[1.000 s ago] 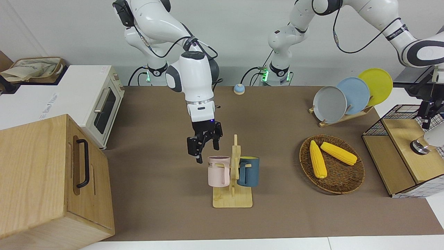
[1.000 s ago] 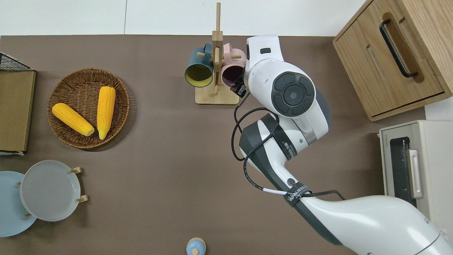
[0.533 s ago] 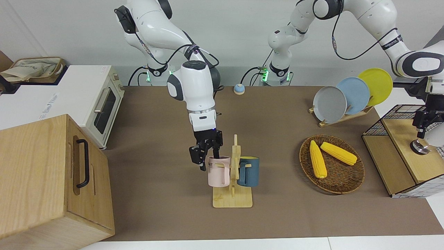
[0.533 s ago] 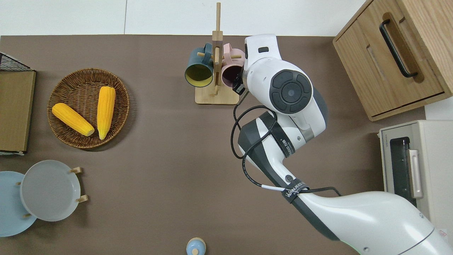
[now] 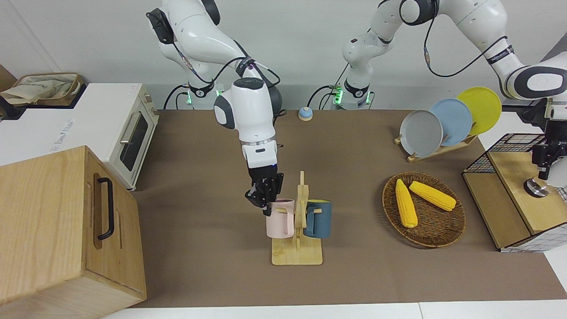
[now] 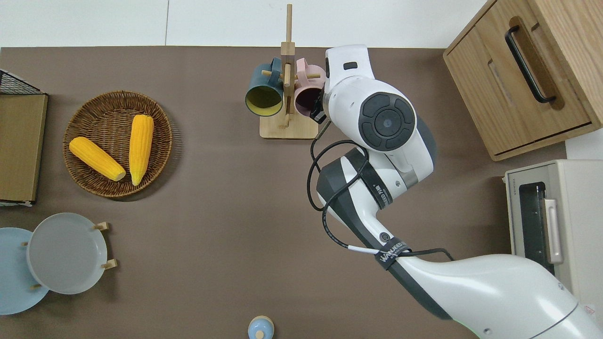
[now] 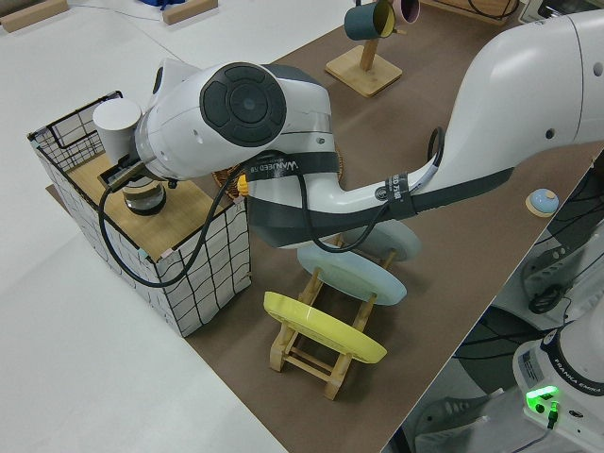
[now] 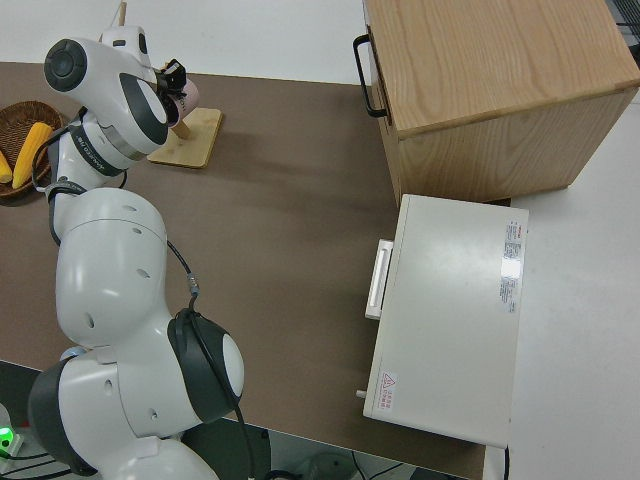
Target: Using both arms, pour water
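A pink mug (image 5: 279, 221) and a dark blue mug (image 5: 319, 219) hang on a wooden mug rack (image 5: 297, 257) in the middle of the table. My right gripper (image 5: 267, 203) points down at the pink mug's rim, one finger inside and one outside, shut on it. The pink mug also shows in the overhead view (image 6: 307, 98). My left gripper (image 5: 542, 166) is closing around a glass pot with a white top and a metal base (image 5: 536, 188) on a wooden shelf in a wire basket (image 5: 509, 141) at the left arm's end of the table. The pot also shows in the left side view (image 7: 146, 193).
A wicker basket (image 5: 425, 241) holds two corn cobs. A rack of grey, blue and yellow plates (image 5: 443, 122) stands nearer the robots. A toaster oven (image 5: 133, 133) and a wooden cabinet (image 5: 66, 221) are at the right arm's end. A small blue bell (image 5: 304, 113) sits near the bases.
My right gripper has come down onto the pink mug's rim and closed on it; the rack shifted slightly. My left gripper has begun to close around the pot.
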You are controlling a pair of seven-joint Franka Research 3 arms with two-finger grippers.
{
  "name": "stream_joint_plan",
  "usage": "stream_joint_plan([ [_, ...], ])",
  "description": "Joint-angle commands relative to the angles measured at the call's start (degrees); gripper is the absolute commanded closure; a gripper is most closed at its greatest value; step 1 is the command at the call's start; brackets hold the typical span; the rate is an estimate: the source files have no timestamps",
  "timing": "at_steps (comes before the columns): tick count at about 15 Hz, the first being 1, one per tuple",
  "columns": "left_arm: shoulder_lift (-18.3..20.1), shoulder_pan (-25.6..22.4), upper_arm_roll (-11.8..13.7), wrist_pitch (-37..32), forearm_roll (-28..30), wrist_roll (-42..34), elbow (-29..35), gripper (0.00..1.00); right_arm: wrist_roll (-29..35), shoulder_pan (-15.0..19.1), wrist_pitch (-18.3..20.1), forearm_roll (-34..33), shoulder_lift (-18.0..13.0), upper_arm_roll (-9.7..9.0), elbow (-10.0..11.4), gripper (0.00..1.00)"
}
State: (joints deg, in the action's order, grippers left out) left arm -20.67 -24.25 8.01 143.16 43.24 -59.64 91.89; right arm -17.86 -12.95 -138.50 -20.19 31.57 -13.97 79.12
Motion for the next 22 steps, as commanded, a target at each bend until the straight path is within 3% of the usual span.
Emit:
stream_joint_plan([
  [1,-0.8,0.4,0.2,0.8,1.3,1.2,-1.0,0.71,-0.6,0.6,-0.4,-1.2,1.4,-0.97,-1.5,0.856],
  [2,-0.8,0.4,0.2,0.8,1.3,1.3,-1.0,0.9,-0.6,0.6,-0.4,-1.2,1.4,-0.97,-1.5,0.862],
  [3,-0.8,0.4,0.2,0.8,1.3,1.4,-1.0,1.0,-0.6,0.7,-0.4,-1.1,1.4,-0.97,-1.5,0.865],
  [7,-0.8,0.4,0.2,0.8,1.3,1.6,-1.0,1.0,-0.5,0.9,-0.4,-0.9,1.3,-0.97,-1.5,0.877],
  [9,-0.7,0.5,0.2,0.8,1.2,2.2,-1.0,1.0,-0.4,0.9,-0.4,-0.8,1.4,-0.97,-1.5,0.931],
  [22,-0.4,0.5,0.2,0.7,1.1,2.7,-1.8,1.0,-0.4,1.1,0.2,-0.6,0.6,-0.79,-1.5,0.95],
])
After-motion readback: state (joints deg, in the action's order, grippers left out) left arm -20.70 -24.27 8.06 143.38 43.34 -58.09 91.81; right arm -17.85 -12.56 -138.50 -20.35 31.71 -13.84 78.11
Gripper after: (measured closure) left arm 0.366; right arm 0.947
